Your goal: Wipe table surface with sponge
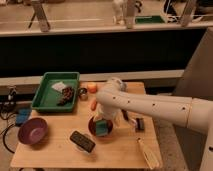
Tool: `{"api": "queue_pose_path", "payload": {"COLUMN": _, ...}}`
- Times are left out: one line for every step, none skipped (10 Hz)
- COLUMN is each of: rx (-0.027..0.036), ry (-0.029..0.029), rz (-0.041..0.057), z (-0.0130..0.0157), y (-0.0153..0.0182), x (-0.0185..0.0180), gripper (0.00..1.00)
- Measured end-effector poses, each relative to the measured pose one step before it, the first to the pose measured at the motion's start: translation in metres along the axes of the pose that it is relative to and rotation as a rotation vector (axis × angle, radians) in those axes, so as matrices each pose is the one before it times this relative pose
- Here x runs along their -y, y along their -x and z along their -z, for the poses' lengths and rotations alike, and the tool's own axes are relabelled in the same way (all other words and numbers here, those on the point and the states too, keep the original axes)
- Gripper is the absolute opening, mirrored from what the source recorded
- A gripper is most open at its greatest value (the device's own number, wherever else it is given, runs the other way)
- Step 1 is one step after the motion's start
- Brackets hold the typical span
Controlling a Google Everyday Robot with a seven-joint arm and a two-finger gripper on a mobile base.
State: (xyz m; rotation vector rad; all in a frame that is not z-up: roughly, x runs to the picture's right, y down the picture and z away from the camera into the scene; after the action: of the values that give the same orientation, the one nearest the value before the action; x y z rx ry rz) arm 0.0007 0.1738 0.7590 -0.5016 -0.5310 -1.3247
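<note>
The table surface [55, 150] is a light tan wooden top that fills the lower middle of the camera view. The sponge [103, 129] is a small teal block lying inside a reddish-brown bowl [93, 126] near the table's middle. My white arm reaches in from the right and bends down over the bowl. The gripper [106, 119] hangs right above the sponge, not yet touching its top. The arm hides the back rim of the bowl.
A green tray [46, 101] with scraps stands at the back left. There is a purple bowl [32, 131] at front left, a black block [82, 141] in front of the bowl and a dark object [139, 124] to its right. A pale brush [148, 153] lies front right, orange items [92, 88] at the back and a blue pad [22, 116] off the left edge.
</note>
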Motion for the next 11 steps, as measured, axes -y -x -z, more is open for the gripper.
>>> {"api": "queue_pose_path", "payload": {"rx": -0.00471, "ry": 0.00469, "rz": 0.03819, "z": 0.00183, "y": 0.00166, "x": 0.00542, "gripper": 0.80}}
{"api": "queue_pose_path", "payload": {"rx": -0.00394, "ry": 0.00663, "rz": 0.05207, "z": 0.00147, "y": 0.00295, "x": 0.01059, "gripper": 0.80}}
{"api": "queue_pose_path", "payload": {"rx": 0.00121, "ry": 0.00583, "rz": 0.02462, "z": 0.00063, "y": 0.00198, "x": 0.00465, "gripper": 0.80}}
{"api": "queue_pose_path", "payload": {"rx": 0.00111, "ry": 0.01274, "rz": 0.02300, "z": -0.00051, "y": 0.00127, "x": 0.00145, "gripper": 0.80}}
{"api": "queue_pose_path", "payload": {"rx": 0.00304, "ry": 0.00630, "rz": 0.00767, "z": -0.00174, "y": 0.00063, "x": 0.00117, "gripper": 0.80}}
{"api": "queue_pose_path", "payload": {"rx": 0.00494, "ry": 0.01076, "rz": 0.00649, "z": -0.00305, "y": 0.00008, "x": 0.00049, "gripper": 0.80}}
{"api": "queue_pose_path", "payload": {"rx": 0.00385, "ry": 0.00426, "rz": 0.00457, "z": -0.00358, "y": -0.00071, "x": 0.00262, "gripper": 0.80}}
{"api": "queue_pose_path", "payload": {"rx": 0.00370, "ry": 0.00814, "rz": 0.00187, "z": -0.00349, "y": -0.00046, "x": 0.00210, "gripper": 0.80}}
{"api": "queue_pose_path", "payload": {"rx": 0.00308, "ry": 0.00834, "rz": 0.00149, "z": -0.00312, "y": -0.00037, "x": 0.00186, "gripper": 0.80}}
{"api": "queue_pose_path", "payload": {"rx": 0.00164, "ry": 0.00751, "rz": 0.00150, "z": -0.00183, "y": -0.00046, "x": 0.00167, "gripper": 0.79}}
{"api": "queue_pose_path", "payload": {"rx": 0.00199, "ry": 0.00879, "rz": 0.00094, "z": -0.00151, "y": -0.00022, "x": 0.00045, "gripper": 0.73}}
